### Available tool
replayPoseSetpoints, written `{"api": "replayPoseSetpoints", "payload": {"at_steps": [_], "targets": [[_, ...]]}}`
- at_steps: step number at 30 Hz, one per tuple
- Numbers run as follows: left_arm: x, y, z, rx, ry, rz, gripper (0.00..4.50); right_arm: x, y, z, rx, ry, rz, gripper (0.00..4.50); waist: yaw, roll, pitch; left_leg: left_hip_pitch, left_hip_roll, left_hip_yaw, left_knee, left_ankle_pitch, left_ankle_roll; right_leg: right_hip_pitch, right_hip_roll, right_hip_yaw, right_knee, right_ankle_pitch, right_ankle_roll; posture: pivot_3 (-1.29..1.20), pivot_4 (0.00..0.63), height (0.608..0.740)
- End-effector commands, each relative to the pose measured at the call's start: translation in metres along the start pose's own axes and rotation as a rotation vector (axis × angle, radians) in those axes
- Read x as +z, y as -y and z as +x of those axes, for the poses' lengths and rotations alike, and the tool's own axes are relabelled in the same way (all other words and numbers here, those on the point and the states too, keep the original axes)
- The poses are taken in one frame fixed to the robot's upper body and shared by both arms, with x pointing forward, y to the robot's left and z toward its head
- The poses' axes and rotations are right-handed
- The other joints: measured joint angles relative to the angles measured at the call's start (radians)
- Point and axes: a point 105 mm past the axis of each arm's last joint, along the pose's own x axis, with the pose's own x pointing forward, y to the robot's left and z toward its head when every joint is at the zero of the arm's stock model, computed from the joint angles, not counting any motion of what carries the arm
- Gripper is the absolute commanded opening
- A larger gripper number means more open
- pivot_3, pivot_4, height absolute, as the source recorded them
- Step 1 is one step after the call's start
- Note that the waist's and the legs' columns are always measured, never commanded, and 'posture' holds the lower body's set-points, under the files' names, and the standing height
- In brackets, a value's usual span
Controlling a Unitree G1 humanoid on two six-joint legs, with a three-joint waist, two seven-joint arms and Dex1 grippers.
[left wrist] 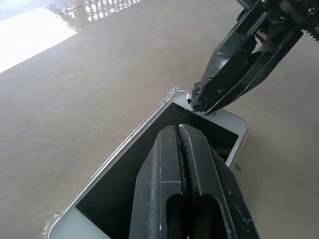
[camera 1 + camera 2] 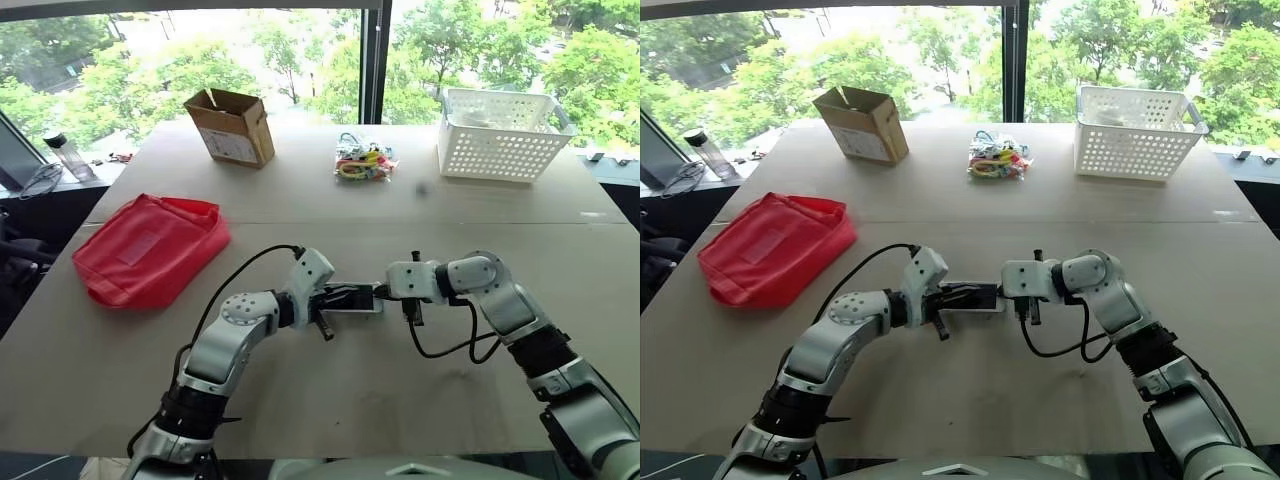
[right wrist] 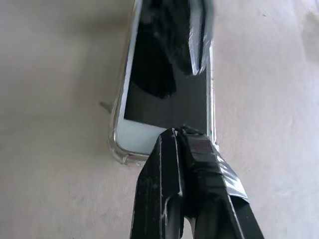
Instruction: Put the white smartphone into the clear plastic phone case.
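The white smartphone [image 1: 227,127] lies flat on the table, black screen up, inside the clear plastic phone case [image 1: 168,93]. The case's see-through rim [image 3: 115,147] shows along the phone's edges and corners. My left gripper [image 1: 178,129] is shut, and its closed fingers rest over the screen. My right gripper [image 3: 177,132] is also shut, with its tip set on the white end of the phone, facing the left one. In the head views the two grippers [image 2: 362,296] [image 2: 383,292] meet over the phone at mid-table. I cannot tell whether the phone sits fully down in the case.
A red pouch [image 2: 150,248] lies to the left. At the far side stand an open cardboard box [image 2: 232,125], a bundle of colourful small items [image 2: 362,160] and a white perforated basket [image 2: 500,135]. A bottle [image 2: 68,155] stands off the table's left corner.
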Motion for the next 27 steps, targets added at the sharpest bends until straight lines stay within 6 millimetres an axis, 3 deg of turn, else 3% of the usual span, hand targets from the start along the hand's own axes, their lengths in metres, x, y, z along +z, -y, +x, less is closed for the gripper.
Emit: {"api": "replayPoseSetpoints", "payload": {"at_steps": [1, 4, 10, 15, 18, 21, 27], "targets": [[0.01, -0.002, -0.005, 0.003, 0.049, 0.02, 0.06, -0.033, -0.022, 0.014, 0.022, -0.053, 0.238, 0.0, -0.004, 0.0, 0.012, -0.002, 0.0, -0.004, 0.0, 0.0, -0.004, -0.006, 0.001, 0.0, 0.001, 0.003, -0.004, 0.0, 0.15, 0.74], [0.007, -0.003, -0.005, 0.002, 0.047, 0.017, 0.06, -0.026, -0.008, 0.007, -0.05, 0.022, 0.268, 0.0, -0.001, 0.011, 0.025, -0.01, -0.001, -0.009, 0.0, 0.0, -0.009, -0.019, 0.003, 0.0, 0.002, 0.005, -0.006, 0.0, 0.15, 0.74], [0.005, -0.005, -0.004, -0.003, 0.052, 0.014, 0.06, -0.008, 0.007, -0.011, -0.148, 0.195, 0.332, 0.0, 0.006, 0.012, 0.05, -0.014, -0.002, -0.011, 0.003, 0.001, -0.012, -0.025, 0.002, -0.002, 0.005, 0.005, -0.006, 0.0, 0.15, 0.74], [0.02, -0.002, -0.01, -0.047, 0.146, -0.007, 0.06, -0.006, -0.008, -0.025, -0.103, 0.243, 0.346, 0.0, 0.023, 0.012, 0.062, -0.018, -0.003, -0.011, 0.008, 0.001, -0.011, -0.026, 0.001, -0.003, 0.004, 0.006, -0.005, 0.0, 0.15, 0.74], [0.027, 0.003, -0.018, -0.093, 0.187, -0.031, 0.06, -0.007, -0.019, -0.031, -0.058, 0.247, 0.354, 0.0, 0.028, 0.011, 0.062, -0.033, -0.003, -0.011, 0.016, 0.001, -0.012, -0.038, 0.002, -0.005, 0.006, 0.007, -0.004, 0.0, 0.15, 0.74], [0.022, 0.005, -0.025, -0.118, 0.151, -0.036, 0.06, -0.014, -0.026, -0.035, -0.031, 0.218, 0.343, 0.0, 0.028, 0.011, 0.063, -0.036, -0.004, -0.011, 0.018, 0.001, -0.012, -0.04, 0.001, -0.006, 0.005, 0.006, -0.004, 0.0, 0.15, 0.74], [0.008, -0.002, -0.03, -0.092, 0.082, -0.017, 0.06, -0.008, -0.024, -0.041, -0.051, 0.24, 0.338, 0.0, 0.03, 0.011, 0.068, -0.037, -0.004, -0.011, 0.019, 0.001, -0.011, -0.04, 0.001, -0.007, 0.006, 0.007, -0.004, 0.0, 0.15, 0.74]]}}
